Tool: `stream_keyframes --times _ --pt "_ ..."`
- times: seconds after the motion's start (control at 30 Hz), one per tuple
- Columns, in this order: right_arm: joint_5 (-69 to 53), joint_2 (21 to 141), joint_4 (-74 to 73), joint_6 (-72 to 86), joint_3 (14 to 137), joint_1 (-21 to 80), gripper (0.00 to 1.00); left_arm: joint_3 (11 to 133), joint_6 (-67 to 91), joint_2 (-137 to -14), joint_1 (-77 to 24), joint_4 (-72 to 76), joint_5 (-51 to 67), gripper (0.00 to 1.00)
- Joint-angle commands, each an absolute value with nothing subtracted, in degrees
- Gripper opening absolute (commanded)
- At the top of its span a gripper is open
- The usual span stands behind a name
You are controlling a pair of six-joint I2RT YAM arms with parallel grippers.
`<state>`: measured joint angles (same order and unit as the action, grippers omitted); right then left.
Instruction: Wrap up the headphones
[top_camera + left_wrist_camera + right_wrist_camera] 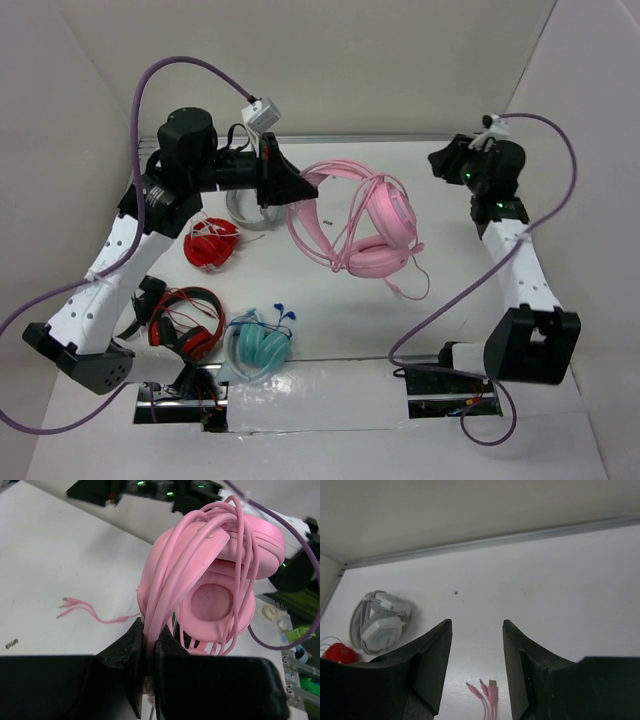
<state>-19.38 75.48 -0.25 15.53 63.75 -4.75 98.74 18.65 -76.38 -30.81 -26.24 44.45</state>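
Observation:
The pale-pink headphones hang from my left gripper above the table with the thin pink cable looped several times around the headband and earcups. My left gripper is shut on the headband and the cable strands lying against it. The cable's free end with its pink plugs rests on the table below the headphones. My right gripper hovers at the far right, clear of the headphones. Its jaws stand open with nothing between them, and the pink plugs lie on the table just below.
White-grey headphones sit at the back left, partly behind my left arm. A red earphone bundle, red-and-black headphones and smaller teal headphones lie at the near left. White walls enclose the table.

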Motion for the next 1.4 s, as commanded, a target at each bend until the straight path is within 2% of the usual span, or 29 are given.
stream_keyframes --times 0.0,0.2,0.27,0.3,0.33,0.43,0.57,0.7,0.97,1.03,1.07,1.1,1.13,1.17,1.2,1.37 --pt "-25.93 67.25 4.23 15.84 62.58 -6.24 0.53 98.96 26.89 -73.75 -26.90 -21.10 50.00 0.00" --pt "-26.27 55.30 -1.04 12.40 58.10 -6.24 0.69 100.11 29.27 -72.07 -20.49 -21.80 49.84 0.00" --pt "-29.86 48.97 -1.14 12.04 53.37 -6.15 0.85 100.19 30.50 -71.72 -17.50 -21.71 50.53 0.00" --pt "-30.58 45.04 -1.14 12.13 50.74 -5.80 0.88 100.37 31.37 -71.72 -16.45 -21.62 51.15 0.00" --pt "-31.11 43.61 -2.45 11.87 49.76 -5.19 0.99 100.63 31.72 -71.89 -14.78 -21.62 51.76 0.00" --pt "-30.67 41.05 -5.70 9.41 46.59 -0.37 1.00 101.25 32.87 -72.42 -12.32 -20.83 54.75 0.00" --pt "-25.15 40.34 -3.44 5.37 41.93 10.96 1.00 103.35 33.92 -73.47 -10.55 -20.65 56.25 0.00" --pt "-18.65 44.89 -1.58 0.62 42.09 20.45 1.00 106.51 34.63 -74.18 -9.84 -21.09 56.69 0.00" --pt "-17.93 60.09 5.26 1.83 42.63 22.76 0.99 108.10 35.15 -73.04 -8.88 -21.36 55.81 0.00" --pt "-19.50 62.30 8.69 2.28 41.66 22.85 0.94 108.63 35.51 -72.77 -8.53 -21.01 55.29 0.00" --pt "-19.60 64.40 9.40 3.24 41.14 22.94 0.75 108.72 35.94 -72.69 -8.35 -20.92 54.67 0.00" --pt "-19.86 65.12 9.49 3.43 40.96 22.94 0.52 109.33 36.03 -72.77 -7.91 -20.83 54.41 0.00" --pt "-19.52 65.65 9.84 4.04 40.52 23.11 0.37 109.60 36.21 -72.86 -7.74 -20.92 54.14 0.00" --pt "-19.69 65.92 10.10 4.91 39.39 23.03 0.03 109.86 36.73 -72.95 -7.47 -20.92 53.44 0.00" --pt "-19.69 65.66 10.98 5.53 38.42 23.11 0.00 110.12 36.91 -73.04 -7.04 -20.74 53.00 0.00" --pt "-21.80 62.84 11.52 7.73 32.70 24.16 0.00 110.13 39.81 -74.00 -5.98 -19.60 50.37 0.00"
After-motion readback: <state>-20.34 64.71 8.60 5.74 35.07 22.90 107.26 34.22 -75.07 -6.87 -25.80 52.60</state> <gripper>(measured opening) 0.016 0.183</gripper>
